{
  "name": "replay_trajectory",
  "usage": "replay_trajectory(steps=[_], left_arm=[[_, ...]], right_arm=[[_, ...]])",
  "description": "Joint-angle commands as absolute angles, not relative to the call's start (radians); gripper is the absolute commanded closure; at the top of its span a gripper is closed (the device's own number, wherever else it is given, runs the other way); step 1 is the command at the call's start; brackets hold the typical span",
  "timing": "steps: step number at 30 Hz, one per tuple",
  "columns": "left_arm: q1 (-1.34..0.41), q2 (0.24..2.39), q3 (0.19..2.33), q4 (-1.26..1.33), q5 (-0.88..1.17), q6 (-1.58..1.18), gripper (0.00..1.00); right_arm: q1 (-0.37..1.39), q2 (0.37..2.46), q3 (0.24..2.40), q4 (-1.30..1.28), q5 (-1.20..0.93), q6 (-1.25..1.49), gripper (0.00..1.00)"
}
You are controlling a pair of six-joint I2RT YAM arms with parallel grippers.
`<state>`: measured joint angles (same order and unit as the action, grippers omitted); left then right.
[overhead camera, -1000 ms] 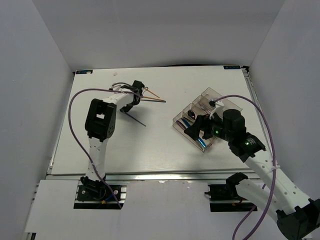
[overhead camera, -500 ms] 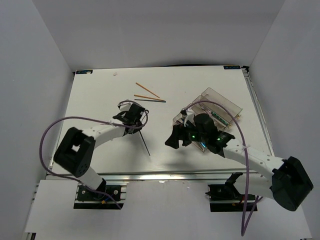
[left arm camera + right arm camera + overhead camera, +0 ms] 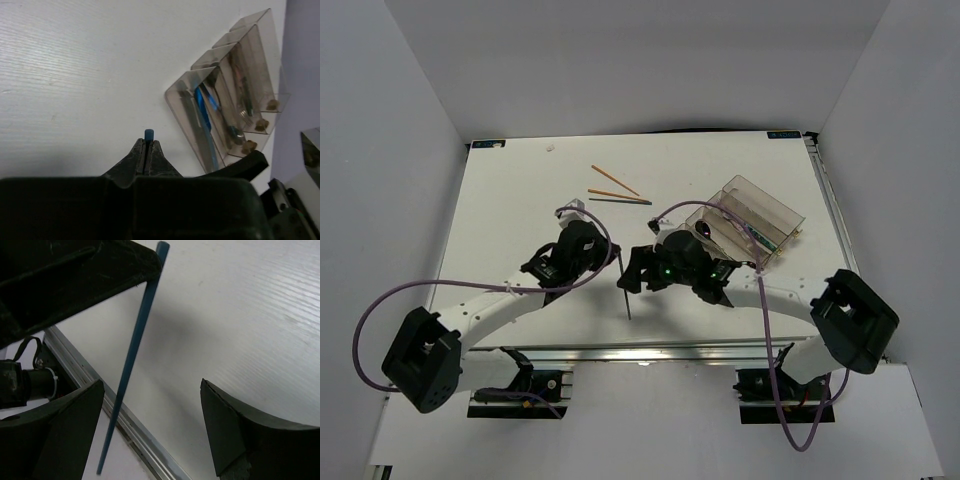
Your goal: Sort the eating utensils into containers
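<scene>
The white table [image 3: 520, 220] fills most of the top view. On its right side, set at an angle, sits the clear plastic rectangular organizer tray [image 3: 767, 196] with long narrow compartments. In the left wrist view the tray [image 3: 186, 91] holds a blue knife [image 3: 206, 106] in one compartment and silvery pieces in the neighbouring ones.

Both arms reach toward the middle of the table, and their wrists are near each other just left of the tray. The left gripper [image 3: 148, 146] is clenched on the top end of a slim blue plastic chopstick [image 3: 624, 288], which hangs steeply with its lower end toward the near edge. The right gripper [image 3: 150, 390] is spread wide, one finger on each side of the chopstick [image 3: 131, 357] and touching neither side of it.

Farther back, well apart from both grippers, two orange chopsticks [image 3: 613, 181] lie on the table. A thin dark stick [image 3: 620, 200] lies just beside them.
</scene>
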<state>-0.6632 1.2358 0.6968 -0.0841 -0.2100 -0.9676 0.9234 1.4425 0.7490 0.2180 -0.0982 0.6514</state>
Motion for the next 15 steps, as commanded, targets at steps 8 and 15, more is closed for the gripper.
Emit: replay_trajectory(steps=[8, 15], left_arm=[[-0.676, 1.138, 0.663, -0.020, -0.164, -1.000, 1.00], [-0.676, 1.178, 0.974, -0.542, -0.447, -0.852, 0.08]], right_arm=[[0.953, 1.558, 0.897, 0.318, -0.041, 0.684, 0.67], [0.847, 1.517, 1.023, 0.073, 0.072, 0.407, 1.00]])
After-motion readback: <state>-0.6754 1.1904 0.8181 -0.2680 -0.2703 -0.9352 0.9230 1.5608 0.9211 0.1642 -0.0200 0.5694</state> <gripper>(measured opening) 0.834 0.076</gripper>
